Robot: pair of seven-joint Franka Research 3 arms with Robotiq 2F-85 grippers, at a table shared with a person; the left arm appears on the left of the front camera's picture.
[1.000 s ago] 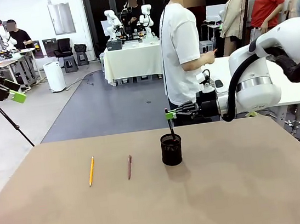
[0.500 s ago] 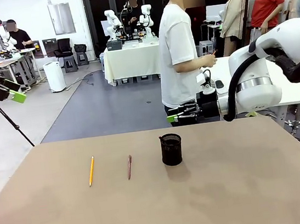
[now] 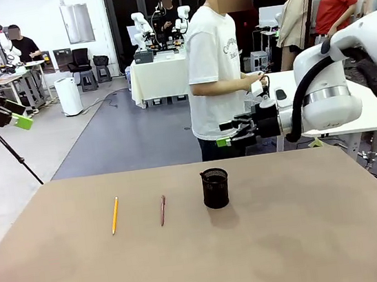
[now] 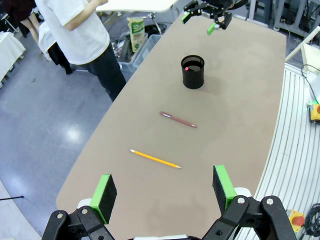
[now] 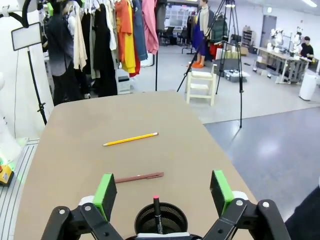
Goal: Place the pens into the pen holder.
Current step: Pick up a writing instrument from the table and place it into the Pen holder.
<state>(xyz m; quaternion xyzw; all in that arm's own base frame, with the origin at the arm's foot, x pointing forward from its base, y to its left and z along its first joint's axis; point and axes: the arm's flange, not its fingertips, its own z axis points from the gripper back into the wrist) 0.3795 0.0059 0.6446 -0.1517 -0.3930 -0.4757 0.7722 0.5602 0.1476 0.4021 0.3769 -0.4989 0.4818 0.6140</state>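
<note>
Front view: right arm reaches level, jaws spread and empty, just above pen holder.

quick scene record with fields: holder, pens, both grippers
pen holder: upright on the table, near the middle
pen in holder: one, red end up
yellow pen: flat on the table, robot's left of holder
reddish-brown pen: flat, between yellow pen and holder
right gripper: open, empty, raised beyond holder
left gripper: open, empty, high above table
task: two pens not yet in
</note>
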